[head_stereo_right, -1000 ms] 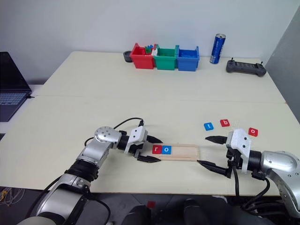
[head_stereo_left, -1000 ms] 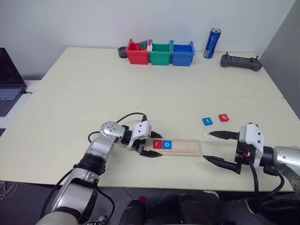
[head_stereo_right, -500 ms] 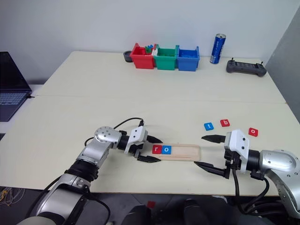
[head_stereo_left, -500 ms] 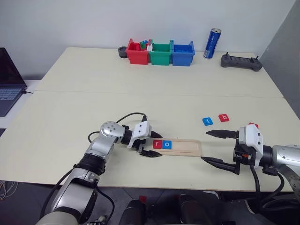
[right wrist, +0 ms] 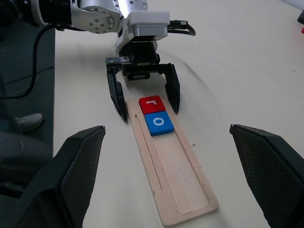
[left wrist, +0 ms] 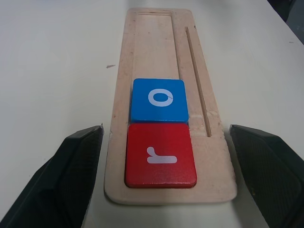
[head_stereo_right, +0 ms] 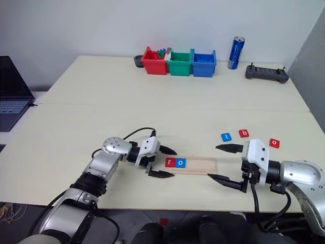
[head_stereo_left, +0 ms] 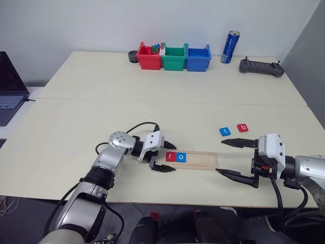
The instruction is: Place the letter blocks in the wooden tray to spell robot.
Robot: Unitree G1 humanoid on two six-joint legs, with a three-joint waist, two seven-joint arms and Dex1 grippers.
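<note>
Spelling stands at "r" and "o" in the tray (head_stereo_left: 192,159), so you next take the red b (head_stereo_left: 243,127) beyond it with the wide-open, empty right pincer (head_stereo_left: 235,159); left pincer (head_stereo_left: 165,155) gapes round the tray's end.

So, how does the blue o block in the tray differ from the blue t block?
The blue o block lies in the groove of the wooden tray, touching the red r block; the blue t block lies on the bare table, apart from the red b block. The o block is already placed; the t block is not yet. Both are small flat blue squares with a white lowercase letter.
</note>
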